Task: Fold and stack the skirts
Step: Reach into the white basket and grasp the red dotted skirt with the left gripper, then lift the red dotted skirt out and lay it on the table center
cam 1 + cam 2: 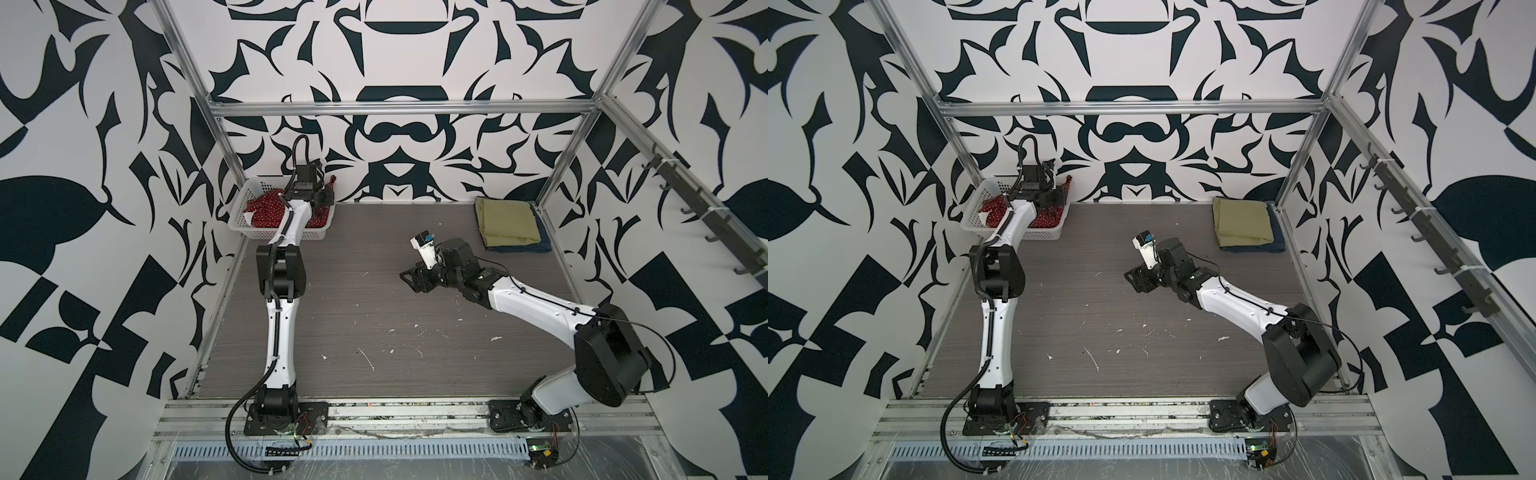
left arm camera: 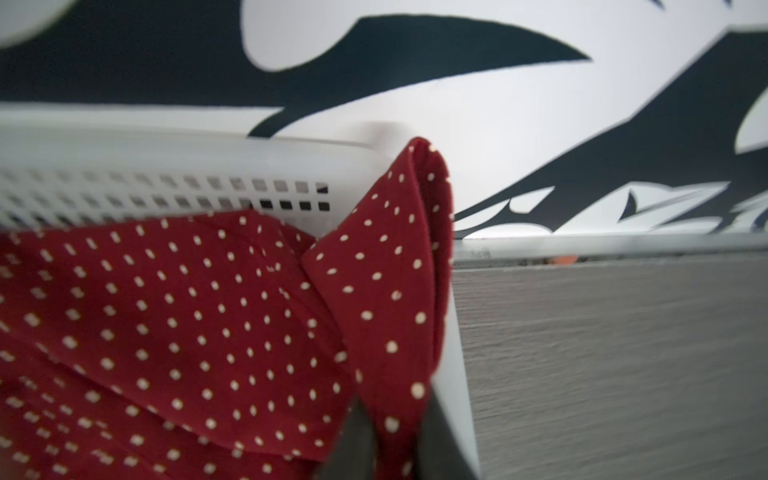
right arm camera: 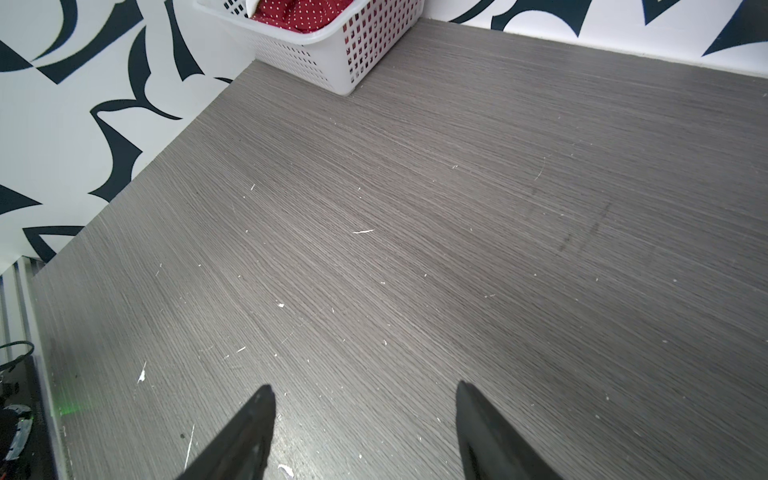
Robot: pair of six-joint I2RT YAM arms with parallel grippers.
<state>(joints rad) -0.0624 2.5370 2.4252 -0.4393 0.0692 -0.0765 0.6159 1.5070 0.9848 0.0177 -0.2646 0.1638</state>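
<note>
A red skirt with white polka dots [image 1: 266,214] [image 1: 992,216] [image 3: 303,12] lies crumpled in the white basket at the back left. My left gripper [image 1: 326,198] [image 1: 1054,198] [image 2: 392,419] reaches over the basket's right end and is shut on a fold of the red skirt [image 2: 386,266] that rises over the basket's corner. A folded olive-green skirt [image 1: 507,222] [image 1: 1241,222] lies on a folded dark blue denim skirt [image 1: 536,247] [image 1: 1273,247] at the back right. My right gripper [image 1: 409,276] [image 1: 1133,278] [image 3: 365,395] hovers open over the middle of the table, nothing between its fingers.
The white perforated basket [image 1: 245,208] [image 1: 976,210] [image 2: 166,166] [image 3: 332,54] stands in the table's back left corner against the patterned wall. The grey wood-grain table [image 1: 374,324] [image 1: 1100,324] carries small white flecks. Aluminium frame posts [image 1: 226,137] stand at the back corners.
</note>
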